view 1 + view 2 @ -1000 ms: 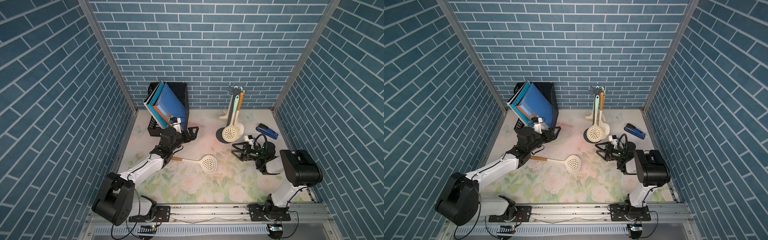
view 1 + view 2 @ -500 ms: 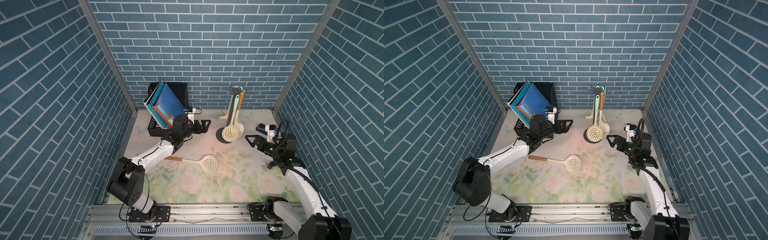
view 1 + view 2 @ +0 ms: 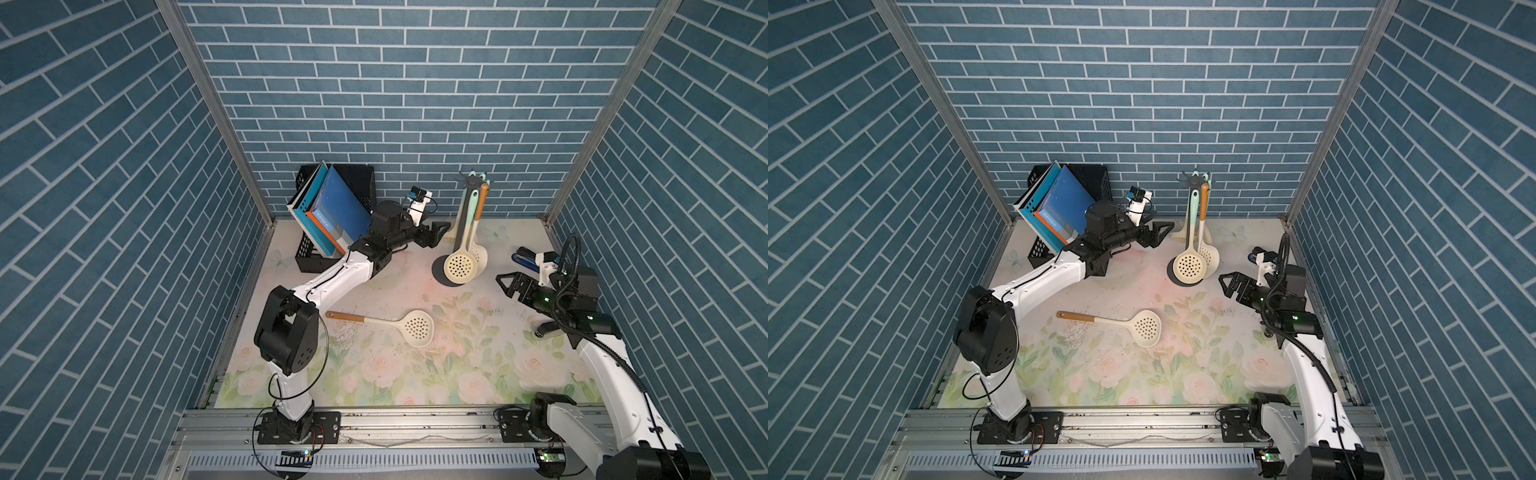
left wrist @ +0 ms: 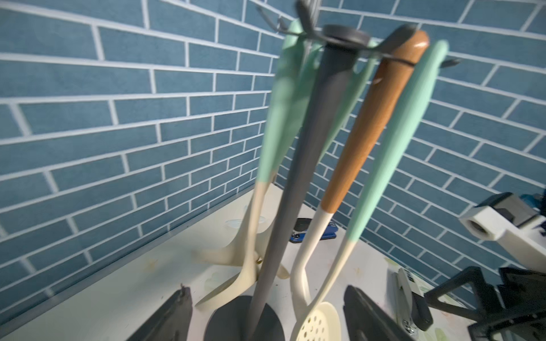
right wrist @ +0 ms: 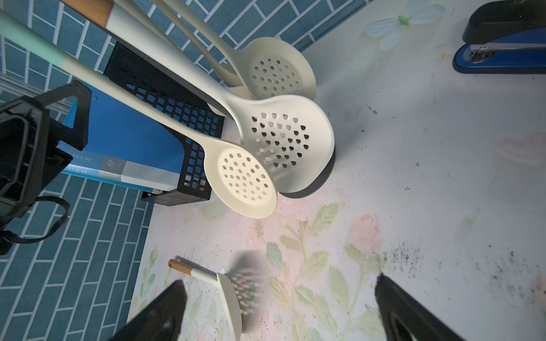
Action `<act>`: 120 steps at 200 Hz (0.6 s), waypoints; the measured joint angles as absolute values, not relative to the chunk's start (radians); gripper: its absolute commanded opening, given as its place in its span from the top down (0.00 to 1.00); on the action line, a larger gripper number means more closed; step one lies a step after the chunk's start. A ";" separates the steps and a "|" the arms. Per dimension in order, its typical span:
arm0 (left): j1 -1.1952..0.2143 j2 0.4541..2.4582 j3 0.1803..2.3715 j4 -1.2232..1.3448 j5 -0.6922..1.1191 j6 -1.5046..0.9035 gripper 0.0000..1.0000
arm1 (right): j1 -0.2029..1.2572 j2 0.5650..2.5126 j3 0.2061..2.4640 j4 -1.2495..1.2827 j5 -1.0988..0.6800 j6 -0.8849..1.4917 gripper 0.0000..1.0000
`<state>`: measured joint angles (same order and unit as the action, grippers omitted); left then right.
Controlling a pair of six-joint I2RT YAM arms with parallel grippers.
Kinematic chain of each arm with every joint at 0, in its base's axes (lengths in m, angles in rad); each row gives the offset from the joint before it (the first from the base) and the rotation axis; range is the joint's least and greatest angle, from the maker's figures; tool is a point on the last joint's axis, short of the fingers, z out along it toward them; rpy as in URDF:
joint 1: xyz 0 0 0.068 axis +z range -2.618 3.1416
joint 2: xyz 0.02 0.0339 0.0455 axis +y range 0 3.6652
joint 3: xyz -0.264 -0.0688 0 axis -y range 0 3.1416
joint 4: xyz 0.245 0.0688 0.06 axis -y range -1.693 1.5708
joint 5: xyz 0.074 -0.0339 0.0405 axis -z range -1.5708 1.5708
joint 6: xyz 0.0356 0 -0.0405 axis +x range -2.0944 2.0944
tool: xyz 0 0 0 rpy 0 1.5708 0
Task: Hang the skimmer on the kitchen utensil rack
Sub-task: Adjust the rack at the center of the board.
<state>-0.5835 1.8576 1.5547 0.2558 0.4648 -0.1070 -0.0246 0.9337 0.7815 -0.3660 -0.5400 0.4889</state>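
Note:
The skimmer (image 3: 417, 328) (image 3: 1144, 326) lies flat on the flowered mat, cream holed head to the right, brown handle end to the left. Nothing holds it. The kitchen utensil rack (image 3: 473, 181) (image 3: 1196, 180) stands at the back on its round base (image 3: 438, 272), with several mint- and brown-handled utensils hanging from it. My left gripper (image 3: 440, 232) (image 3: 1163, 232) hovers open just left of the rack's pole (image 4: 301, 177), which shows ahead of the empty jaws (image 4: 270, 310). My right gripper (image 3: 505, 284) (image 3: 1227, 284) is open and empty right of the rack, facing the skimmer (image 5: 227, 298).
A black mesh file box (image 3: 357, 187) with blue folders stands at the back left, behind my left arm. A blue stapler (image 3: 525, 255) (image 5: 502, 50) lies by the right wall behind my right gripper. Brick walls close in three sides.
Both arms rose off the mat. The left gripper swung right toward the rack; the right arm swung out to the right. The skimmer stayed put.

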 measured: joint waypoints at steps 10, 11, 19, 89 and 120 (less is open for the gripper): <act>-0.589 1.879 1.586 0.250 0.487 -0.083 0.33 | -0.025 0.934 0.796 -0.373 -0.542 0.489 0.00; -0.590 1.882 1.590 0.248 0.489 -0.076 0.34 | -0.025 0.934 0.797 -0.373 -0.542 0.489 0.00; -0.593 1.900 1.614 0.241 0.503 -0.056 0.36 | -0.025 0.934 0.807 -0.377 -0.542 0.488 0.01; -0.606 2.036 1.794 0.150 0.544 0.067 0.41 | -0.025 0.933 0.829 -0.409 -0.542 0.478 0.01; -0.609 2.067 1.833 0.128 0.554 0.085 0.44 | -0.025 0.933 0.848 -0.420 -0.542 0.474 0.01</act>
